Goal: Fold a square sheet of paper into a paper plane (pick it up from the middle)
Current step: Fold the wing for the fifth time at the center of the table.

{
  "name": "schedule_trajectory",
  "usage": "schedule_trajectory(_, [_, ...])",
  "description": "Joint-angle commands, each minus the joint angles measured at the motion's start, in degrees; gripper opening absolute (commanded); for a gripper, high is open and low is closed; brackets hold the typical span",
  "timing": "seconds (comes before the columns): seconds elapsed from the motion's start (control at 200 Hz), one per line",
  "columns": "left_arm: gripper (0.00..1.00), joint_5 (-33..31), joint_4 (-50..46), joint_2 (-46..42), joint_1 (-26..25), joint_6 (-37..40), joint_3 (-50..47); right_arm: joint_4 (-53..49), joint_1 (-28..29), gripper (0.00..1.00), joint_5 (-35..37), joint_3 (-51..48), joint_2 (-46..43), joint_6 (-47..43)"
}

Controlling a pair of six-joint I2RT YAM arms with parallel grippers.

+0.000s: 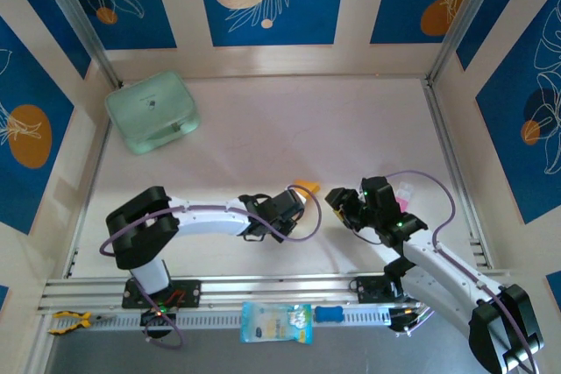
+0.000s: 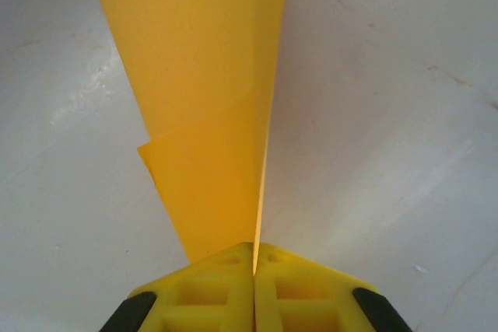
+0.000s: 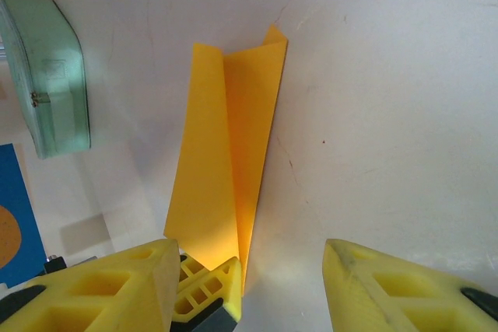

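Left gripper (image 2: 254,270) on paper (image 2: 202,99); closed case (image 1: 152,111)

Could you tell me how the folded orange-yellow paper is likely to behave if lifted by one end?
Pinched in the shut left gripper, the folded orange-yellow paper juts out unsagging, so it should hold fairly stiff. Thin, so probably very light. Its parted far flaps may spring open.

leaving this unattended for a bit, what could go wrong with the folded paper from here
The left end effector is shut on only one end of the folded orange-yellow paper sheet; with so small a pinch, the sheet may swing or slip.
The right end effector stands open above and to the right of that end, clear of the left one's fingers; moving in may bump them or crumple the layers.
The flaps overlap unevenly, so later creases may skew.
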Motion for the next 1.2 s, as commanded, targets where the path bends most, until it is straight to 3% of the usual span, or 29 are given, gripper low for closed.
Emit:
schedule_trajectory(0.0, [0.08,3.3,1.3,0.4,1.2,-0.8,-0.4,0.2,0.8,0.52,0.5,-0.9,-0.8,1.0])
schedule_trajectory(0.465, [0.08,21.8,8.2,0.3,8.2,-3.0,-4.8,5.3,2.7,0.52,-0.8,-1.9,3.4,0.6])
schedule_trajectory(0.69, [0.06,36.6,12.2,2.5,12.6,-3.0,-5.1,9.3,2.4,0.49,-4.3,-1.3,8.8,-2.0])
schedule_trajectory(0.895, [0.05,45.6,14.6,5.4,15.3,-4.0,-4.4,13.7,2.1,0.42,-8.7,-0.2,14.0,-5.4])
schedule_trajectory(1.195, [0.04,51.5,17.7,7.4,17.0,-6.4,-4.8,22.7,2.6,0.25,-15.0,3.1,25.0,-9.7])
